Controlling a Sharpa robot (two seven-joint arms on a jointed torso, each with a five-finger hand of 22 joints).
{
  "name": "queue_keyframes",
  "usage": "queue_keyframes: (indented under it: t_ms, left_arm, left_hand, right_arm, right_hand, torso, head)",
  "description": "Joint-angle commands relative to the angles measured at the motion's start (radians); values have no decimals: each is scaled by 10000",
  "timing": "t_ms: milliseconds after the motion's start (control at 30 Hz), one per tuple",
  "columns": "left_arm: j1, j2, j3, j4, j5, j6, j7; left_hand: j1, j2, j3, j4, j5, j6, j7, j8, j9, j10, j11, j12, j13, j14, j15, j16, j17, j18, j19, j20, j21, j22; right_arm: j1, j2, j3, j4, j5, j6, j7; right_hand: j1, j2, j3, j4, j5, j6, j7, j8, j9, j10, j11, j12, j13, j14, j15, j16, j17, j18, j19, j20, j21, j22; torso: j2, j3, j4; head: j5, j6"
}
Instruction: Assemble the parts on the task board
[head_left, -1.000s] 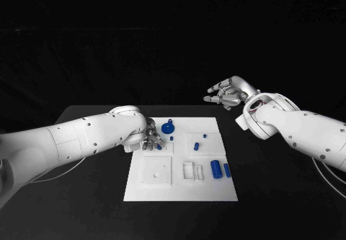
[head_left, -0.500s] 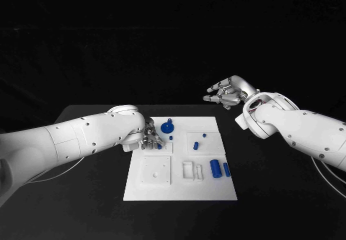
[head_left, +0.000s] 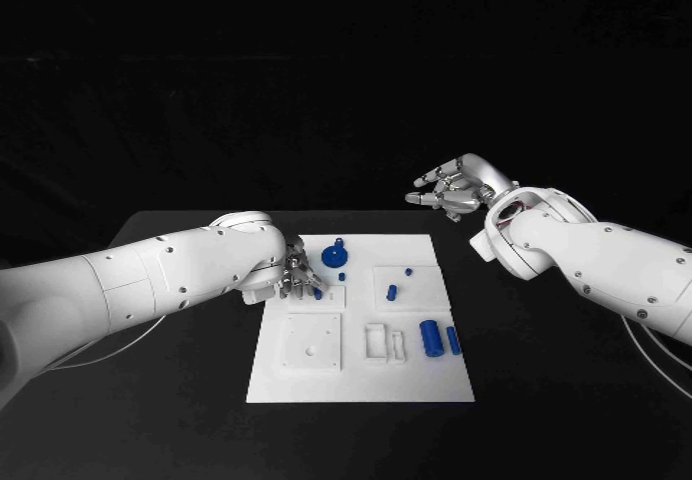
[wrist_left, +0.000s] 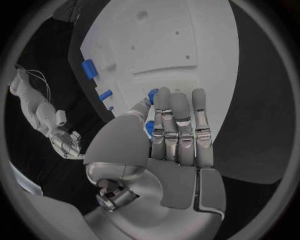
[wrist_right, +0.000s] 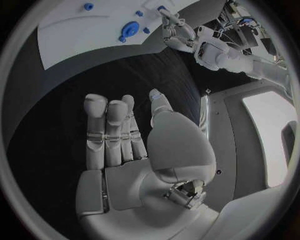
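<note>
The white task board (head_left: 361, 375) lies mid-table. My left hand (head_left: 300, 277) hovers low over the board's far left part and pinches a small blue peg (head_left: 319, 293) between thumb and a finger; the peg's tip (wrist_left: 152, 93) shows beside the thumb. A blue round knob (head_left: 335, 256) stands just beyond the hand. Two short blue pegs (head_left: 392, 292) sit in a square block to the right. A thick blue cylinder (head_left: 430, 337) and a thinner one (head_left: 453, 340) lie near the board's right edge. My right hand (head_left: 459, 186) is raised beyond the far right corner, fingers apart, holding nothing.
A square white recessed plate (head_left: 313, 340) and small white brackets (head_left: 378, 342) sit on the board's near half. Black table (head_left: 562, 350) surrounds the board. The right wrist view shows the board (wrist_right: 69, 30), the knob (wrist_right: 130, 28) and my left hand (wrist_right: 178, 32) far off.
My left hand has shifted very slightly over the board's far left part, still with the peg. The right hand stays raised in the same place.
</note>
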Motion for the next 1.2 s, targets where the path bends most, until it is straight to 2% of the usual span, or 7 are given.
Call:
queue_keyframes:
  t_ms: [33,233,400,467,633,867,1200]
  left_arm:
    - [0,-59,11,65,116,-215,134]
    - [33,-284,105,266,581,-252,200]
    - [154,-499,411,347,1207,-98,320]
    - [249,-581,498,320,1432,-51,394]
    - [520,-725,685,75,1701,-9,503]
    - [684,-562,758,-628,1570,-79,573]
    - [720,110,768,-1943,991,154,676]
  left_hand:
    - [11,-159,37,127,-116,38,9,-39,1,478,36,3,2,-32,63,24,-22,-72,71,20,-88,142]
    - [-103,-300,86,331,-447,-124,75,-53,-146,466,72,-185,-54,-104,82,-62,-83,-72,56,34,-209,139]
    - [-50,-268,61,235,-389,-1168,415,-50,-1161,443,203,-671,-168,-216,173,-229,-278,-72,15,101,-398,105]
    - [13,-111,-92,-104,-234,-1203,432,-43,-1544,446,222,-814,-144,-221,178,-211,-403,-72,56,110,-536,84]
    - [3,-92,-166,-234,-248,-1371,499,-44,-1754,437,225,-1031,-168,-247,209,-230,-533,-72,86,131,-660,69]
    - [-51,-136,-172,-122,-464,-1512,554,-30,-1862,435,250,-1082,-145,-263,229,-227,-608,-72,90,143,-688,50]
    - [-172,-247,-137,170,-937,-1721,640,-33,-1994,429,299,-1157,-115,-309,261,-207,-686,-72,61,165,-692,13]
  right_arm:
    - [-21,5,6,-7,54,-5,91]
    - [-38,-15,6,-49,94,-55,121]
    - [-42,-41,6,-108,147,-79,145]
    - [-43,-50,6,-128,194,-96,157]
    - [-44,-64,7,-164,279,-118,174]
    - [-44,-70,7,-166,302,-130,187]
    - [-44,-59,14,-130,306,-132,193]
  right_hand:
    - [-75,-60,-5,65,60,-66,24,-9,5,49,10,36,-10,2,-17,32,-13,85,475,-60,-56,607]
    - [-35,-106,-36,222,29,-95,30,-11,4,50,15,37,-16,1,-13,31,-26,92,478,-55,-82,598]
    - [-44,-109,-40,238,12,-102,30,-11,4,54,16,41,-15,1,-12,30,-28,90,479,-55,-70,603]
    - [-44,-109,-40,238,12,-102,30,-11,4,54,16,41,-15,1,-12,30,-28,90,479,-55,-70,603]
    - [-22,-85,-25,244,22,-92,28,-8,5,54,14,43,-14,5,-14,31,-30,90,478,-54,-63,606]
    - [-9,-82,-27,239,31,-96,31,-10,4,59,13,47,-13,12,-15,33,-32,90,481,-56,-61,607]
    - [2,-66,-25,232,33,-96,29,-9,5,63,11,50,-12,14,-15,33,-35,90,483,-57,-47,610]
  torso:
    - [1,0,4]
    - [-6,1,11]
    - [6,6,20]
    - [1,14,18]
    - [21,11,-1]
    - [38,8,-20]
    - [109,1,-30]
  head:
    - [-10,30]
    - [15,53]
    - [35,59]
    - [33,58]
    - [57,100]
    - [131,120]
    - [165,119]
